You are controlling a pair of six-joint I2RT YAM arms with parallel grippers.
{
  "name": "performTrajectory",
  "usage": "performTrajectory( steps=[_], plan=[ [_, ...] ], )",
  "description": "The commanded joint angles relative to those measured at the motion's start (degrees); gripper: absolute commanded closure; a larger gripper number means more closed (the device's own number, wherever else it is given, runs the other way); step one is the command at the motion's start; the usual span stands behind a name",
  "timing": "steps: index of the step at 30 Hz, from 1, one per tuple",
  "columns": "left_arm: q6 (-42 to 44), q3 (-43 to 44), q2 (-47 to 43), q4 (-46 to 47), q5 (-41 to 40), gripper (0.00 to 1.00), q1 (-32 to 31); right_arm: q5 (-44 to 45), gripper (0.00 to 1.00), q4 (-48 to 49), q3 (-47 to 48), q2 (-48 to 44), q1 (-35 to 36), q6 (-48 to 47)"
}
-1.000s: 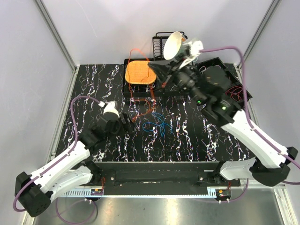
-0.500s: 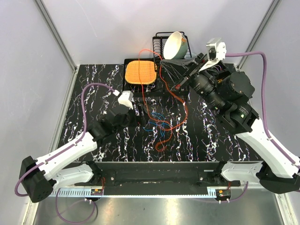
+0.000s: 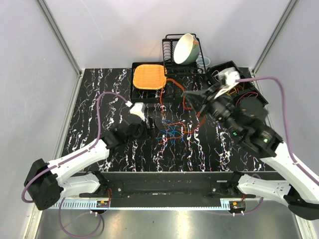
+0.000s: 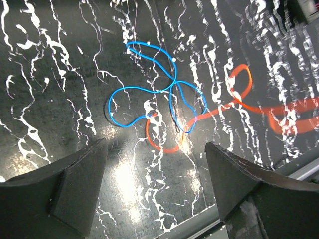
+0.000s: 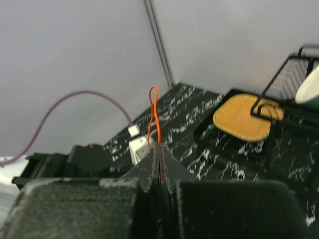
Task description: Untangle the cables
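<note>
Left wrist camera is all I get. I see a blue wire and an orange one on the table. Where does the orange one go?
Observer: The orange cable rises off the table to the right fingers, which are shut on it.
Operator: Does any stick out?
Observer: Yes, a thin loop pokes up past the fingertips.
Operator: What's at the back?
Observer: A dish rack holding a bowl.
</note>
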Motion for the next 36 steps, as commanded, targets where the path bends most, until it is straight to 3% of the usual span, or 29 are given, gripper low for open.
performTrajectory(
  steps=[1, 7, 16, 26, 36],
  plan=[
    [0.2, 1.8, 2.2, 4.8, 0.5, 0.18, -0.4, 0.7, 1.0, -3.0, -6.9, 1.8, -0.1, 5.2],
    [0.2, 2.0, 3.4, 4.8, 1.1, 0.19, -0.4, 0.7, 1.0, 0.4, -13.5, 6.0, 0.0, 7.7],
    [-0.8, -2.4, -0.2, 4.4, -0.2, 0.2, -0.4, 0.3, 1.0, 5.0, -13.4, 11.3, -0.1, 5.6],
    [0.4, -3.1, -1.1, 2.6, -1.8, 0.22, -0.4, 6.9, 1.0, 5.0, -22.8, 10.9, -0.1, 4.7],
    [0.4, -2.7, 0.4, 2.7, -1.1, 0.23, -0.4, 3.6, 1.0, 3.5, -26.5, 19.9, -0.1, 9.3]
  ],
)
